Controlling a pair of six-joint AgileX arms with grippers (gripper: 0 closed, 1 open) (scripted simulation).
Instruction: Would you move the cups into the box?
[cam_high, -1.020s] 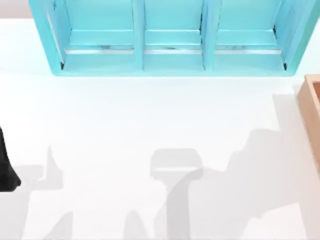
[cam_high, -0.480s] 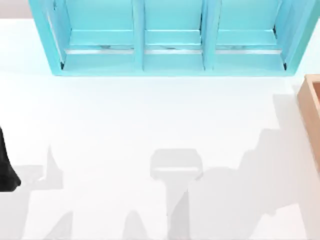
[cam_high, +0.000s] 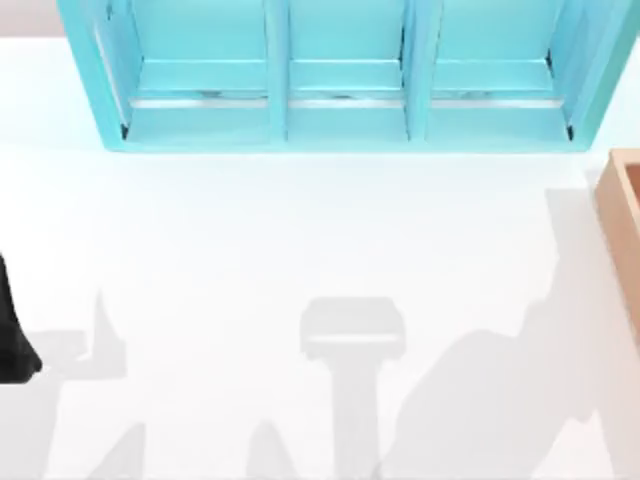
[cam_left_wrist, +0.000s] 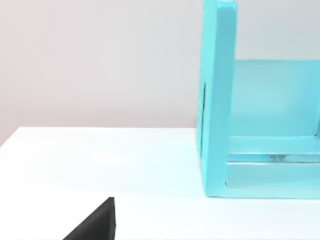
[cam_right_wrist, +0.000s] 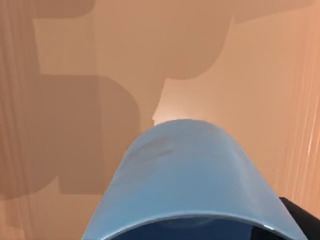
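A plain blue cup (cam_right_wrist: 185, 175) hangs close to the right wrist camera, above the orange-brown inside of the box (cam_right_wrist: 65, 100), and casts a shadow on its floor. My right gripper (cam_right_wrist: 195, 232) is shut on the cup, and a dark part of one of its fingers (cam_right_wrist: 300, 217) shows beside the rim. In the top view the tan box (cam_high: 620, 215) sits at the table's right edge, partly cut off. My left arm (cam_high: 10, 345) is parked at the table's left edge.
A big turquoise shelf unit (cam_high: 340, 75) with three bays stands along the back of the white table (cam_high: 300, 240). Its side wall (cam_left_wrist: 217, 100) rises close to the left wrist camera. Arm shadows lie across the table's front.
In the top view the right arm's shadow has slid to the right and toward the front, nearer the box. The left arm has not moved.
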